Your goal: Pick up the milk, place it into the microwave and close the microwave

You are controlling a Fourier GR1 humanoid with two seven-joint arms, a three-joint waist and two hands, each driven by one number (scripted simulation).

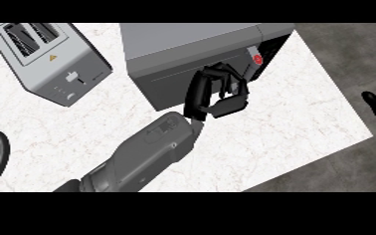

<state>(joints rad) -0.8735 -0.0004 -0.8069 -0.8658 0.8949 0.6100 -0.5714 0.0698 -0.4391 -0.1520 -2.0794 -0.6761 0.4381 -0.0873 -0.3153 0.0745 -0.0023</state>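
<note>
Left hand (218, 92), reaching up from the near left on its grey forearm, sits with fingers curled against the dark front of the microwave (192, 39), just left of the red button (257, 58). No carton shows inside the curl, so the hand looks clenched on nothing, knuckles and fingertips touching the door panel. At the right edge of the view a sliver of the right hand (369, 101) shows beyond the counter; whether it is released or clenched cannot be told.

On the white marbled counter (294, 109) no milk is to be seen, neither near the arm nor beside the appliances. The likeliest reading is that the milk is already inside the microwave and hidden by the door, though that cannot be confirmed. The door appears to lie close to the body, nearly or fully closed. If so, only the last push and pulling the arm away are left.

Farther left, well apart from the hand, stands a silver toaster (51, 59), untouched.
</note>
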